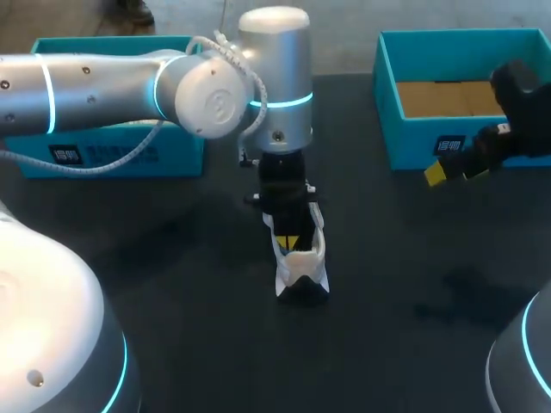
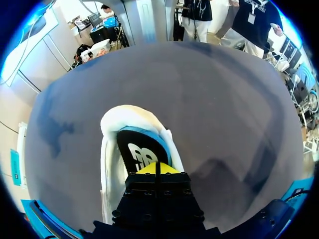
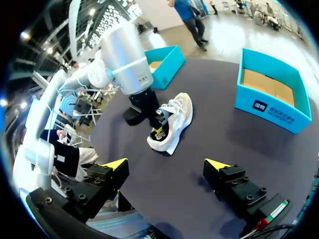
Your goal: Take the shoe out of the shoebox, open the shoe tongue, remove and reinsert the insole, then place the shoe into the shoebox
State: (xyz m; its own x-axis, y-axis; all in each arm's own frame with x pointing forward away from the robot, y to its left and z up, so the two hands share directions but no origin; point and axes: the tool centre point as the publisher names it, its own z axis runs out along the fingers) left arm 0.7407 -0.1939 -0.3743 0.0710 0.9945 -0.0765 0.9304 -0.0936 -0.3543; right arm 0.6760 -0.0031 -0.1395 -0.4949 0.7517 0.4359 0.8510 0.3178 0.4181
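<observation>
Shoe [image 1: 301,265] sits on the table [image 1: 172,292], out of both boxes, between left shoebox [image 1: 103,159] and right shoebox [image 1: 385,95]. Left gripper [image 2: 157,169] is down in the heel opening, tips pressed nearly together, apparently pressing on the black insole [image 2: 142,149] in the shoe. Risks: the thin pinch slips, or the unbraced shoe lifts and tips with the insole. Right gripper [image 3: 167,164] is spread wide and empty beside the right shoebox, well apart from the shoe.
</observation>
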